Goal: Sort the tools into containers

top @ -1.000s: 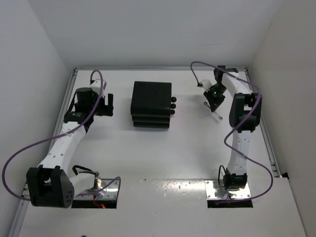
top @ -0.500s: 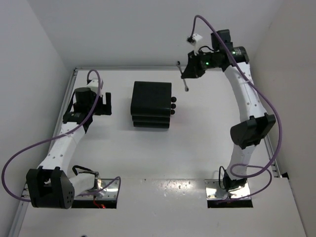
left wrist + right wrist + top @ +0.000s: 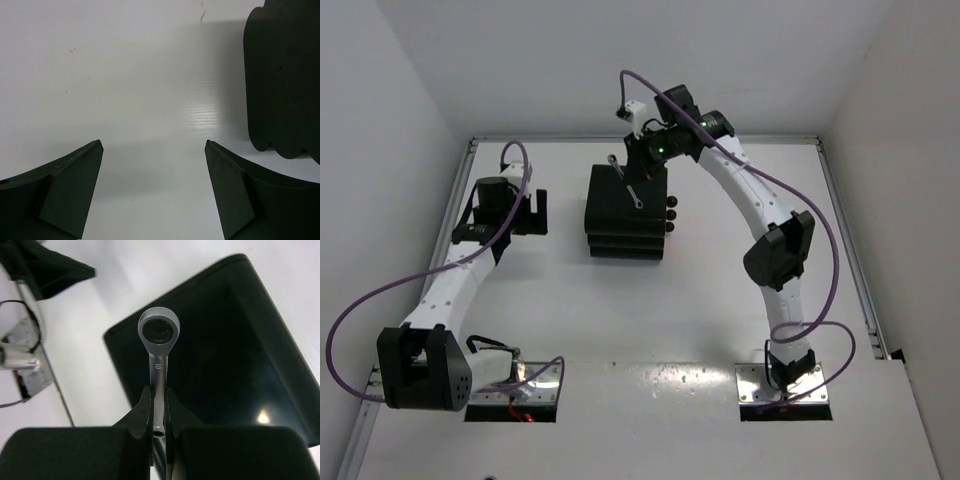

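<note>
The black drawer unit (image 3: pixel 625 210) stands at mid table, its three round knobs (image 3: pixel 671 213) facing right and the drawers closed. My right gripper (image 3: pixel 638 168) is shut on a slim silver wrench (image 3: pixel 624 180) and holds it in the air above the unit's top. In the right wrist view the wrench (image 3: pixel 158 350) sticks out from between my fingers (image 3: pixel 158 390), ring end forward, over the unit's black top (image 3: pixel 220 340). My left gripper (image 3: pixel 542 210) is open and empty, left of the unit. The left wrist view shows bare table between its fingers (image 3: pixel 154 145) and the unit's edge (image 3: pixel 285 80). The other tools are out of view.
White walls close the table on three sides, with a metal rail (image 3: pixel 470 160) along the left and far edges. Purple cables (image 3: pixel 360 320) loop off both arms. The left arm's base and plate (image 3: pixel 20 360) show in the right wrist view.
My right arm lifted the wrench from the far right of the table and swung it left, over the drawer unit. The left arm has barely moved.
</note>
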